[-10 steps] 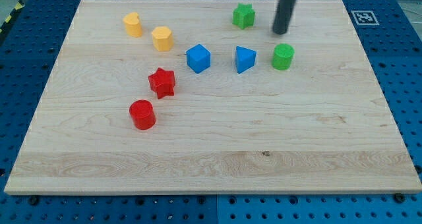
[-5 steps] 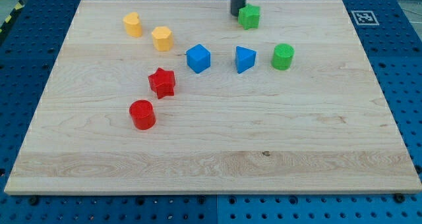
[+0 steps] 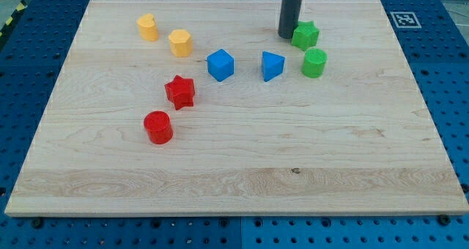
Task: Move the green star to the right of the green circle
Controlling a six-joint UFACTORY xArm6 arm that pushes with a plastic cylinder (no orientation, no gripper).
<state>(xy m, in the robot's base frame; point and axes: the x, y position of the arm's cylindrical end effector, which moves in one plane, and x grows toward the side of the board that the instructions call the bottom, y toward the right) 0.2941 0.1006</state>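
Note:
The green star (image 3: 305, 35) lies near the view's top right of the wooden board, just above the green circle (image 3: 314, 62) and almost touching it. My tip (image 3: 286, 35) is on the board right against the star's left side, above and left of the green circle. The dark rod rises from there out of the view's top.
A blue triangle-like block (image 3: 272, 65) and a blue cube (image 3: 220, 64) lie left of the green circle. Two yellow blocks (image 3: 147, 27) (image 3: 179, 42) are at the top left. A red star (image 3: 179, 91) and red cylinder (image 3: 157, 127) sit left of centre. The board's right edge (image 3: 421, 95) is nearby.
My tip went from right of the green star round to its left side, then pushed it right and down. The star now lies just above the green circle.

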